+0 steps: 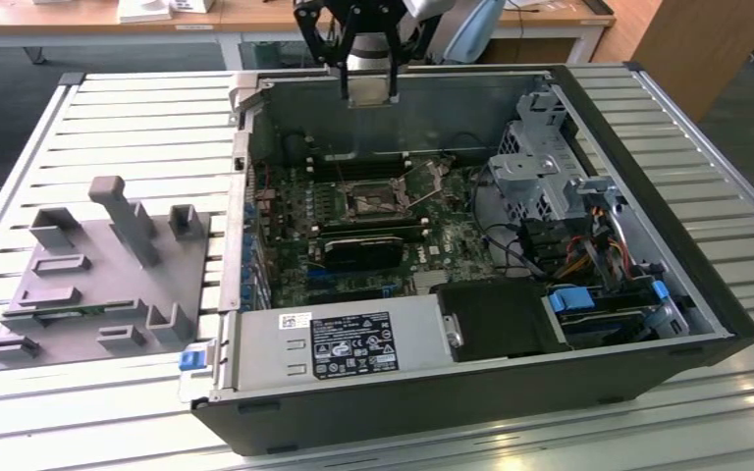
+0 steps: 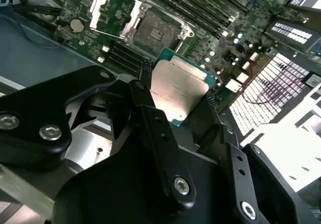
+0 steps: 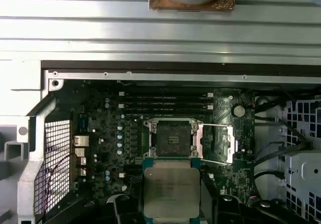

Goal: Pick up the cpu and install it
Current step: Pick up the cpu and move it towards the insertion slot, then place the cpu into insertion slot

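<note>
Roughly, the job stands at its midpoint. The slatted metal table [image 1: 36,412] carries an open computer case [image 1: 482,407], lid off, innards facing up. On the exterior view's left, just beside the case, sits a grey fixture [image 1: 102,285] of plastic blocks and posts, with no chip to be seen on it. Inside the case lies the green motherboard [image 1: 292,211], with a silver power supply [image 1: 338,343] along the near wall and a drive cage [image 1: 541,147] toward the exterior view's right. The gripper [image 1: 370,88] hangs over the far wall of the case, above the board and clear of it. Its black fingers [image 2: 150,118] are closed on the cpu [image 2: 178,91], pinching it by opposite edges; the silvery top plate faces the cameras and the thin green rim shows around it in both wrist views. The chip looks level in the grip, not tilted, though the far edge is partly hidden by a finger. The socket [image 3: 171,138] sits mid-board, empty, its dark contact field exposed. Its load plate [image 3: 223,143] is swung open and stands tilted up beside the frame, so nothing covers the seat. Cpu and socket are well apart, going by the exterior view. Judgement: the pick-up is done and the chip is in hand over the case; the seating in the socket and the closing of the plate are not yet done.
</note>
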You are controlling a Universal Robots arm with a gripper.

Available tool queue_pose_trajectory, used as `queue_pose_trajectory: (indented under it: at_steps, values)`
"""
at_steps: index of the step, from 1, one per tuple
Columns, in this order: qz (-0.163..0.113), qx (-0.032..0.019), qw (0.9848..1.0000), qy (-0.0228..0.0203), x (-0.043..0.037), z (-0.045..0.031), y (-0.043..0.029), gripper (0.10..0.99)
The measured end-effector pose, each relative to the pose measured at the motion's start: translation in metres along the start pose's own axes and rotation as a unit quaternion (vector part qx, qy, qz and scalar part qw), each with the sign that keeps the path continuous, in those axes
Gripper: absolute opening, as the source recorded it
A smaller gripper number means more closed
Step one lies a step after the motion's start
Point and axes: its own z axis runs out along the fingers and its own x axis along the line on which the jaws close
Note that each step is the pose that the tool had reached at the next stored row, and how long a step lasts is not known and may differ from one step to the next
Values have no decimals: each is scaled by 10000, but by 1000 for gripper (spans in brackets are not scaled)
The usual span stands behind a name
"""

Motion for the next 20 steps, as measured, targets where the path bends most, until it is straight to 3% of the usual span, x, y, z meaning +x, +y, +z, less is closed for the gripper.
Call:
queue_pose_trajectory:
  at_steps: [9,20]
  values:
    - [14,0,10000,0,-291,20,16,541]
    - [59,3,10000,-2,-333,22,16,541]
